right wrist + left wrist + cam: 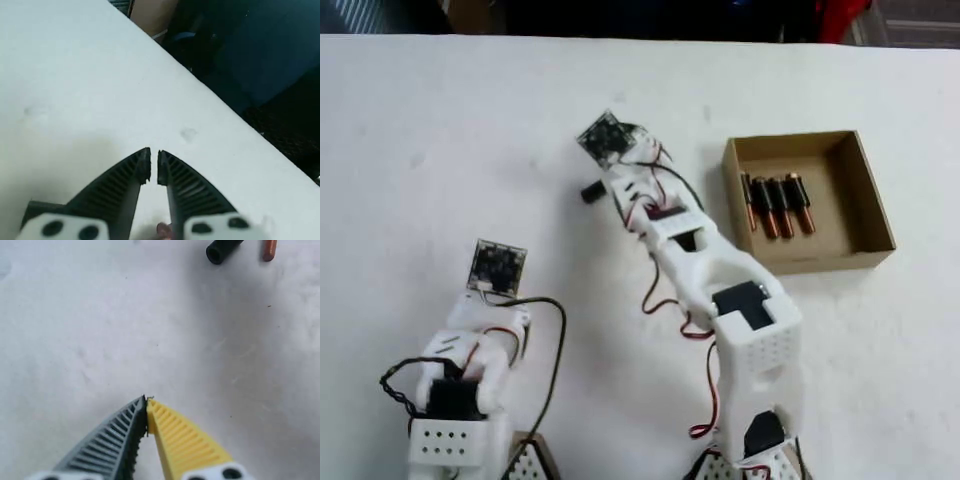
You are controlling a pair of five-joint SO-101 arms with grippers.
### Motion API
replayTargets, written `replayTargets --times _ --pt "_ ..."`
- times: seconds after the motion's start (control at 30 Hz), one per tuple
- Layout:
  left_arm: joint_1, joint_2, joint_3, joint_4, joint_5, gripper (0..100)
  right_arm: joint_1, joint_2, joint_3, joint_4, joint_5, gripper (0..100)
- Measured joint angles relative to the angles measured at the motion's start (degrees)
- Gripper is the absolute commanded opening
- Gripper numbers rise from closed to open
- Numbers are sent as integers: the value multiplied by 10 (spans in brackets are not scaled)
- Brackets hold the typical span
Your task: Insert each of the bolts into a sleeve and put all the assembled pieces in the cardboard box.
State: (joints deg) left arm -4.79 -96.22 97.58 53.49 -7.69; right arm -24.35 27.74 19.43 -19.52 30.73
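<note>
Left tool (146, 402) pressed together, low over the desk (440, 120). Sleeve (222, 249) and bolt (269, 249) lie well ahead of it, side by side, just beside the near-closed right tool (153, 162) (the nearer arm). Box (830, 262) holds four pieces (777, 205).

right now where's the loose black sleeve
High view: the black sleeve lies on the table just left of the right arm, with the cardboard box farther right.

White table (420, 120), brown cardboard box (820, 262); black sleeve (222, 250), copper bolt (270, 249)
</note>
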Motion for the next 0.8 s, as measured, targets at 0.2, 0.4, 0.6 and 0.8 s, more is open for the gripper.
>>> replayTargets --times 0.2,0.4,0.6,0.8 --pt "0 0 0 0 0 23 0 0 25 0 0 17" --pt "0 0 0 0 0 23 0 -25 68 0 0 17" --pt "0 0 0 0 0 23 4 -61 83 0 0 21" --pt "0 0 0 0 0 23 25 -52 82 0 0 22"
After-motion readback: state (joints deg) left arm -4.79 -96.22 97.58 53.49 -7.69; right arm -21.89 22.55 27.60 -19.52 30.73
